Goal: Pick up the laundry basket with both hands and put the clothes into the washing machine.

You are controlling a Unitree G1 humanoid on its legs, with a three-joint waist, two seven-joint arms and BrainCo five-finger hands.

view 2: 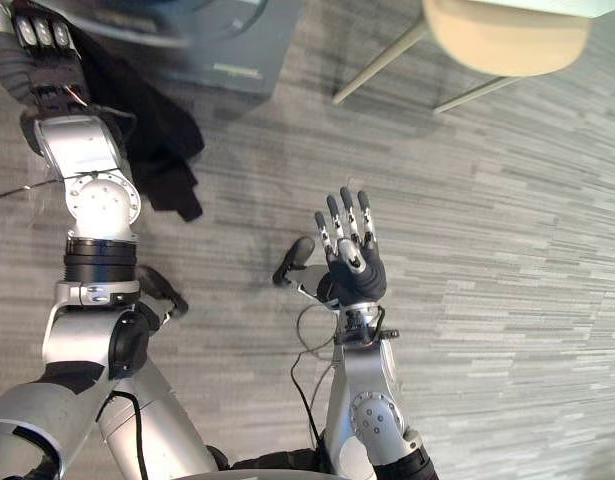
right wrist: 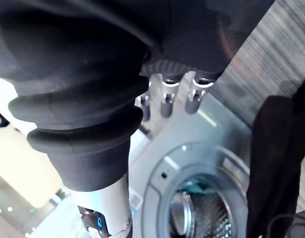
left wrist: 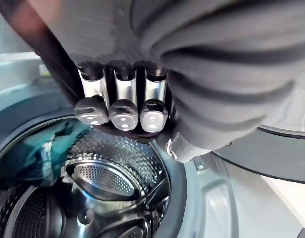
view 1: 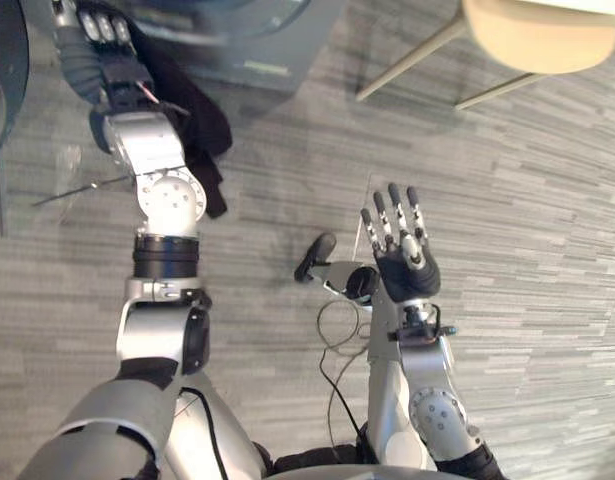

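My left hand [view 1: 102, 30] reaches up to the washing machine [view 1: 257, 40] at the top left. Its fingers [left wrist: 122, 94] are curled on a black garment [view 1: 197, 120], which hangs down beside my forearm in front of the machine. Just below that hand the steel drum [left wrist: 112, 183] stands open, with a teal garment [left wrist: 38, 153] lying inside. My right hand [view 1: 402, 250] is raised over the floor in the middle, fingers straight and spread, holding nothing. The right wrist view shows the machine's round opening [right wrist: 202, 208] and the hanging black garment [right wrist: 276, 163].
A pale round stool [view 1: 537, 35] on thin legs stands at the top right. Grey striped floor [view 1: 527, 300] stretches to the right of my right hand.
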